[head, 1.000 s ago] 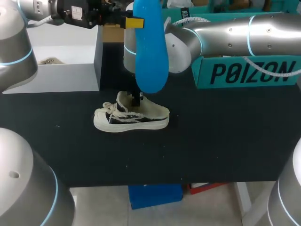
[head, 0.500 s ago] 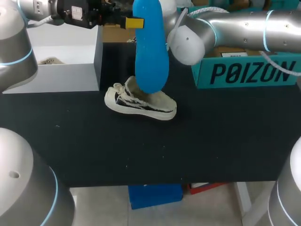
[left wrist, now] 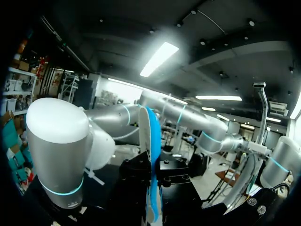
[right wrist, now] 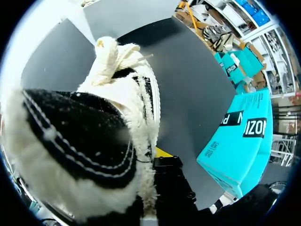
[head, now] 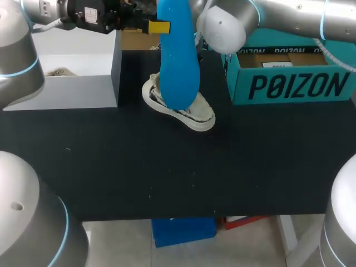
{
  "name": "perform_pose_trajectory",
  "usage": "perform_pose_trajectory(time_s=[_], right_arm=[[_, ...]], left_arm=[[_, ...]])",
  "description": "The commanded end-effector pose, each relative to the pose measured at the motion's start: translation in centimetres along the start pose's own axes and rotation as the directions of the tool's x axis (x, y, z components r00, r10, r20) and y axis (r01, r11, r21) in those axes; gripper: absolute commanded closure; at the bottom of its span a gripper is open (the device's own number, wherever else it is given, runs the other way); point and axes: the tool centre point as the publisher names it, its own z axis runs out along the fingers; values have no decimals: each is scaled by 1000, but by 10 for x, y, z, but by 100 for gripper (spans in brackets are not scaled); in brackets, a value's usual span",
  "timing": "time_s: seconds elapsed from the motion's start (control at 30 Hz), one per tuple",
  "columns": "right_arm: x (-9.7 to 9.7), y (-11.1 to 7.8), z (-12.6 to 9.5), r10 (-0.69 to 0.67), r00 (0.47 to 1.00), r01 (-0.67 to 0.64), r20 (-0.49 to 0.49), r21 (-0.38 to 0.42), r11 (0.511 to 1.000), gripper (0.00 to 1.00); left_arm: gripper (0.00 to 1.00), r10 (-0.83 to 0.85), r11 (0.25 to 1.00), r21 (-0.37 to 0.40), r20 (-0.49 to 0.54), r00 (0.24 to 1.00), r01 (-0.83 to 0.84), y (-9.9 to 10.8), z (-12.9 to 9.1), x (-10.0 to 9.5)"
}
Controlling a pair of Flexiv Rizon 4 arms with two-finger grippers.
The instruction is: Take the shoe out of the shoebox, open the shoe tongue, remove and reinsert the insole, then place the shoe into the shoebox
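Observation:
My left gripper (head: pixel 159 26) is shut on a blue insole (head: pixel 178 61), which hangs upright over the back middle of the table. In the left wrist view the insole (left wrist: pixel 154 141) shows edge-on between the left gripper (left wrist: pixel 155 172). A cream and black shoe (head: pixel 194 114) sits tilted behind and under the insole, partly hidden by it. My right arm (head: pixel 278 14) comes in from the upper right; its gripper is hidden in the head view. In the right wrist view the right gripper (right wrist: pixel 153 157) is shut on the shoe (right wrist: pixel 94 136) at its collar. The teal shoebox (head: pixel 289 83) stands open at the back right.
A white open box (head: pixel 78 83) stands at the back left with a small pale thing (head: pixel 55 72) inside. The black tabletop (head: pixel 167 178) stretches forward to its front edge. The teal shoebox (right wrist: pixel 240 136) shows beside the right gripper.
My right arm has carried the shoe back and to the right, toward the teal shoebox, turning and tilting it. The left arm has kept the insole still.

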Motion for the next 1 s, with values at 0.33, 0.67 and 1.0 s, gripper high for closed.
perform_pose_trajectory(time_s=[0.33,0.67,1.0], right_arm=[[16,-30,-22,682,727,-682,79,-33,730,100],[34,-32,3,736,674,-735,71,-37,677,100],[40,-37,37,729,679,-730,82,-30,683,100]], left_arm=[[100,2,1000,1,3,1000,-2,1,1,0],[100,2,1000,1,3,1000,-2,1,1,0],[100,2,1000,1,3,1000,-2,1,1,0]])
